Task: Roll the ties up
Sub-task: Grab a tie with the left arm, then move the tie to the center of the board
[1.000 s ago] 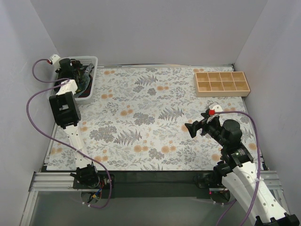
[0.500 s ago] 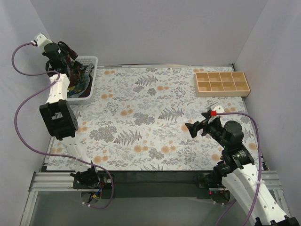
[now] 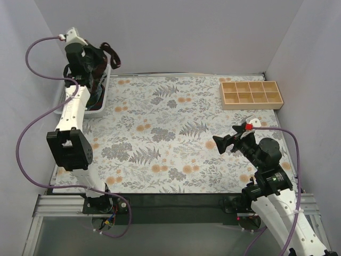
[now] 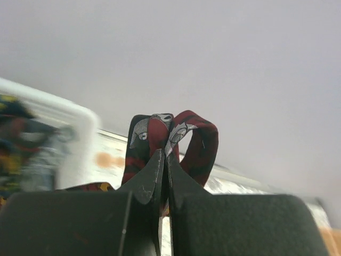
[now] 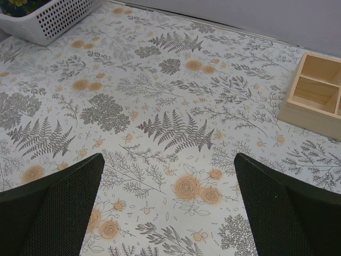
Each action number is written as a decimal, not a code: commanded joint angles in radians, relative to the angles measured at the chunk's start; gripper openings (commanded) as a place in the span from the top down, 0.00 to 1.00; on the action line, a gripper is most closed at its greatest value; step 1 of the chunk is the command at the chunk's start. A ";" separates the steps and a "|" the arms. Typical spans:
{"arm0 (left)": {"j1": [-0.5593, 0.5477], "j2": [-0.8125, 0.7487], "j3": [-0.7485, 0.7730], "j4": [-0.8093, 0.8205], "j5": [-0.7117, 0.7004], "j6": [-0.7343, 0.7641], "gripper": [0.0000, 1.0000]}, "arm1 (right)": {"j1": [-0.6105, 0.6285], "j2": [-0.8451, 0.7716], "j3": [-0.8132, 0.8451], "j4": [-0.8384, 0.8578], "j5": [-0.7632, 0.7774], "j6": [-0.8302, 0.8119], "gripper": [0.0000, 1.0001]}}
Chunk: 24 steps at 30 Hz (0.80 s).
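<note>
Left jaws pinch the maroon tie (image 4: 200,146), seemingly mid-length, so I'd lift it slowly clear of the basket (image 5: 48,24) before laying it flat; right jaws spread.

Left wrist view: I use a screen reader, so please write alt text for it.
The left gripper, shut, pinches a looped maroon tie with pale marks against a plain grey wall. A blurred white basket shows at left.
</note>
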 commanded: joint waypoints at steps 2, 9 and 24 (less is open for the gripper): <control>-0.169 -0.129 0.014 -0.089 0.116 0.028 1.00 | 0.004 0.003 0.088 -0.037 0.042 0.000 0.02; -0.358 -0.238 -0.030 -0.120 0.123 0.059 1.00 | 0.004 0.040 0.181 -0.090 0.032 -0.018 0.02; -0.930 -0.421 -0.737 0.196 -0.104 -0.085 1.00 | 0.004 0.030 0.145 -0.129 0.124 0.045 0.02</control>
